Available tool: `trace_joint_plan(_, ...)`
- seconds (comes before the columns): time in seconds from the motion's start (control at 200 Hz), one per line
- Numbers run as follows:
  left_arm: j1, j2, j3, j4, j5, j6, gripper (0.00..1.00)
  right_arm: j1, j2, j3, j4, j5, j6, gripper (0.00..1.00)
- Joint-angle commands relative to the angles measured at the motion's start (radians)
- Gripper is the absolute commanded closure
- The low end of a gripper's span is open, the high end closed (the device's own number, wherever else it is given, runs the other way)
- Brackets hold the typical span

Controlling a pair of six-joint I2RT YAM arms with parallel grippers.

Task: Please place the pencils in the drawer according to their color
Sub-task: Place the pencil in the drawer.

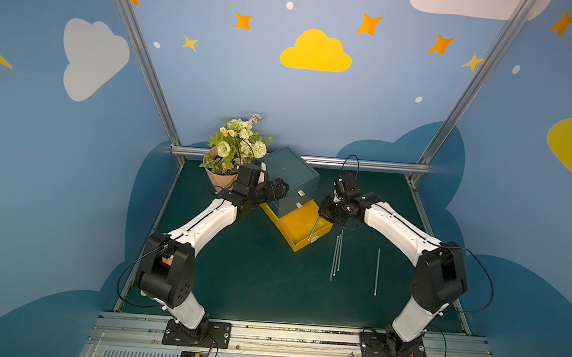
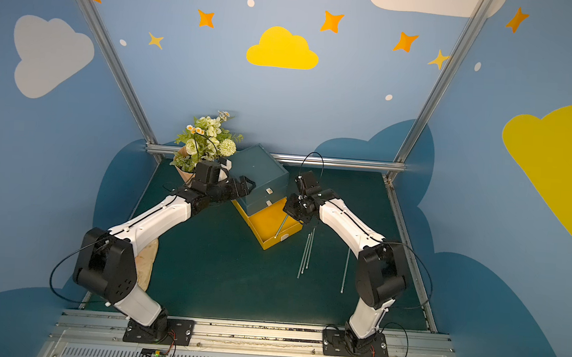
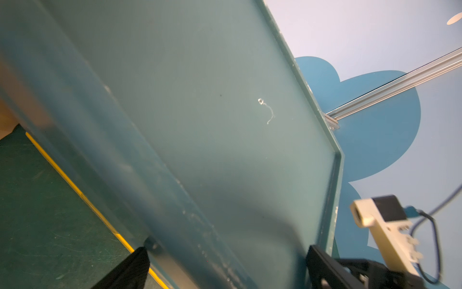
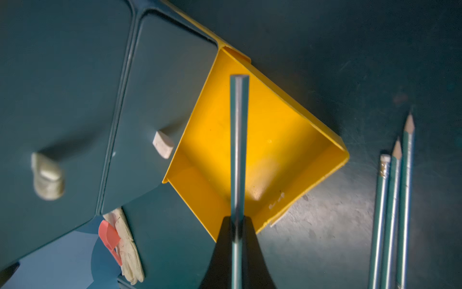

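Right tool (image 4: 236,221) clenched on 1 grey-green pencil (image 4: 239,140) over yellow drawer (image 4: 280,130): colour mismatch likely if released; long shaft may bridge rim.

The drawer cabinet (image 1: 290,172) stands at the back middle of the table (image 1: 237,269), the flower pot (image 1: 224,178) just left of it, its bottom drawer (image 1: 295,226) pulled out frontward with a tilted pencil (image 1: 314,229) over it. Right of that drawer three pencils (image 1: 336,257) lie side by side; a lone pencil (image 1: 377,272) lies apart, farther right.
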Motion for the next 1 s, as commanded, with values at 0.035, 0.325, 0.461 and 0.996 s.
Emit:
trace_joint_plan(0.035, -0.010, 0.046, -0.028, -0.122, -0.005, 0.024, 0.00, -0.002, 0.086, 0.057, 0.054, 0.024, 0.028, 1.00)
trace_joint_plan(0.325, -0.009, 0.045, -0.028, -0.122, -0.008, 0.028, 0.00, 0.024, 0.217, 0.128, 0.075, 0.008, 0.038, 1.00)
trace_joint_plan(0.461, -0.010, 0.043, -0.028, -0.127, -0.014, 0.034, 0.00, 0.048, 0.253, 0.138, 0.068, -0.017, 0.031, 1.00)
trace_joint_plan(0.996, -0.008, 0.040, -0.034, -0.132, -0.021, 0.040, 0.00, 0.066, 0.081, 0.006, 0.038, -0.022, -0.056, 0.71)
